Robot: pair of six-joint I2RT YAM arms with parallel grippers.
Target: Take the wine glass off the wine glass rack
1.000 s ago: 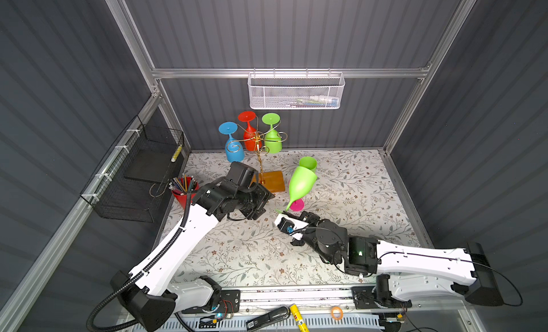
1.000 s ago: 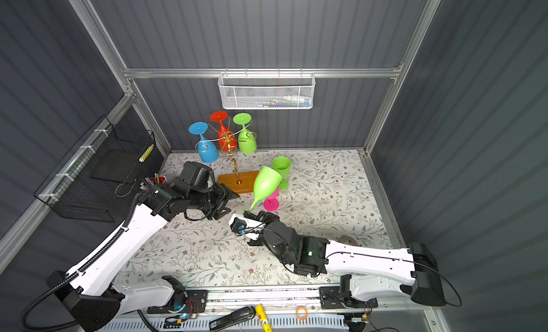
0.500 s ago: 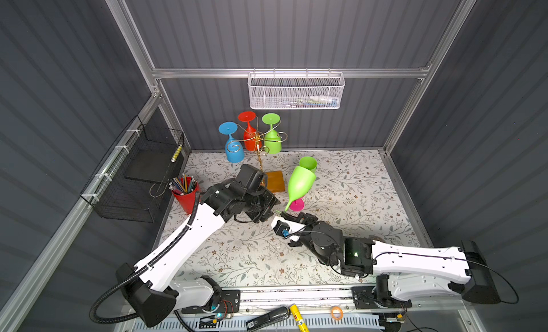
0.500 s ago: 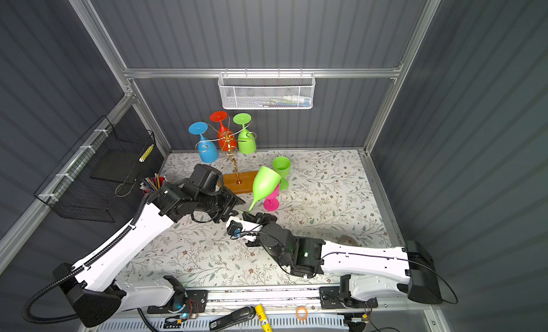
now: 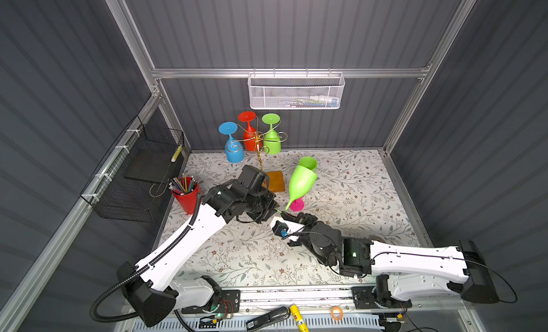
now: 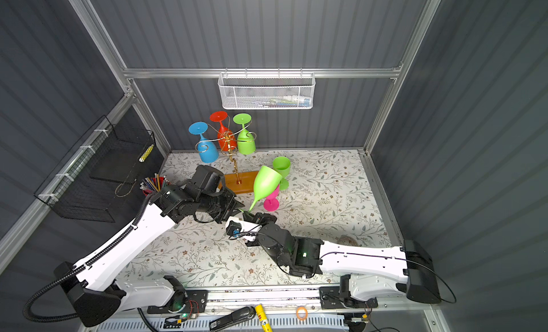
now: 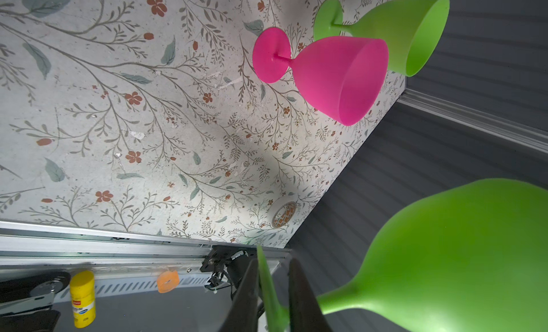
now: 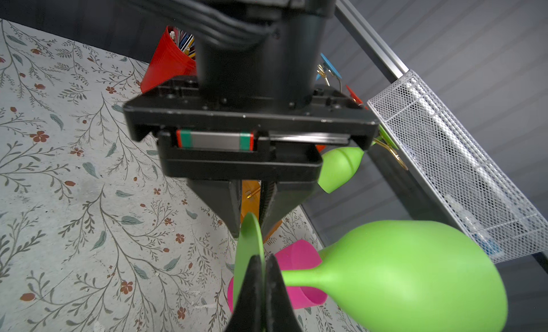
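Note:
A green wine glass (image 5: 301,182) (image 6: 265,183) hangs tilted in the air off the rack, bowl up and foot down. My right gripper (image 8: 264,259) (image 5: 284,215) is shut on the rim of its foot. My left gripper (image 7: 273,262) (image 5: 274,207) is closing round the same foot from the opposite side, one finger flat against the disc. The gold wire wine glass rack (image 5: 260,155) (image 6: 234,164) stands behind on its wooden base (image 5: 274,180). Blue (image 5: 234,151), red (image 5: 249,134) and green (image 5: 271,140) glasses hang on it upside down.
A pink glass (image 5: 296,203) (image 7: 341,78) and a green glass (image 5: 308,163) (image 7: 409,34) stand upright on the floral mat just beyond the held glass. A red cup of pencils (image 5: 185,194) is at the left, with a black wire basket (image 5: 139,173) on the left wall and a white mesh basket (image 5: 296,91) on the back wall.
My left gripper has moved right to the glass's foot and is closing its jaws round it. The right arm shifted slightly left, still holding the glass.

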